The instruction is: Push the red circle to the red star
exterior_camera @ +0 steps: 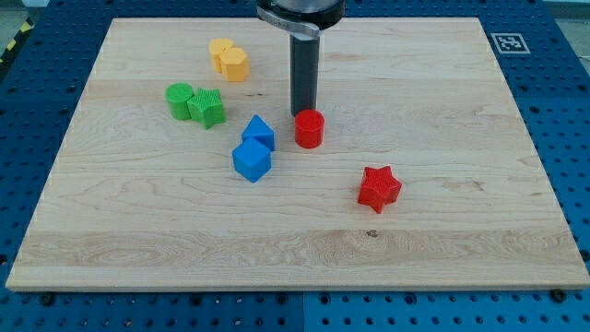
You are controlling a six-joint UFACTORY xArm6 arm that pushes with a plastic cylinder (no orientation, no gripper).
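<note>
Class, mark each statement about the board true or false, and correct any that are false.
1. My tip sits just above the red circle in the view. True.
2. The red circle touches the red star. False: bare board lies between them, and the star is lower and to the view's right.
3. The two blue blocks lie to the view's left of the red circle. True.
4. The yellow blocks are at the view's bottom. False: they are near the top edge.
5. The green blocks sit side by side. True.
</note>
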